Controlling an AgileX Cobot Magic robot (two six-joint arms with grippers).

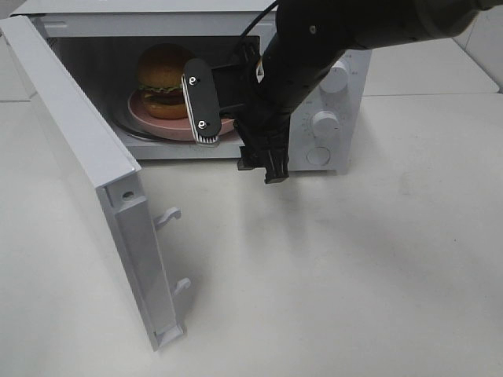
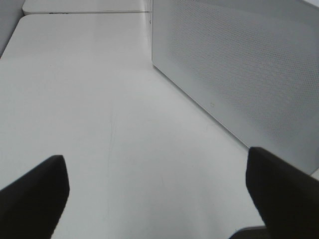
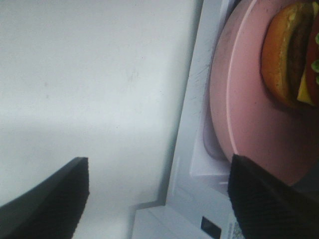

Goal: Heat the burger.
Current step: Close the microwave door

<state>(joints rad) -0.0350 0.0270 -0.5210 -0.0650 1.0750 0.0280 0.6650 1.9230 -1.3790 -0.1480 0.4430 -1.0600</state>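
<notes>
Right end effector point(image 3: 157, 172) apart, empty, at open microwave point(image 1: 330, 122) | burger point(image 1: 163, 71) on pink plate point(image 1: 156, 124) just ahead | left end effector point(image 2: 154, 167) apart

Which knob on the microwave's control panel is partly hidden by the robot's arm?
The upper knob: the black right arm overlaps its edge, while the knob below it shows whole.
</notes>
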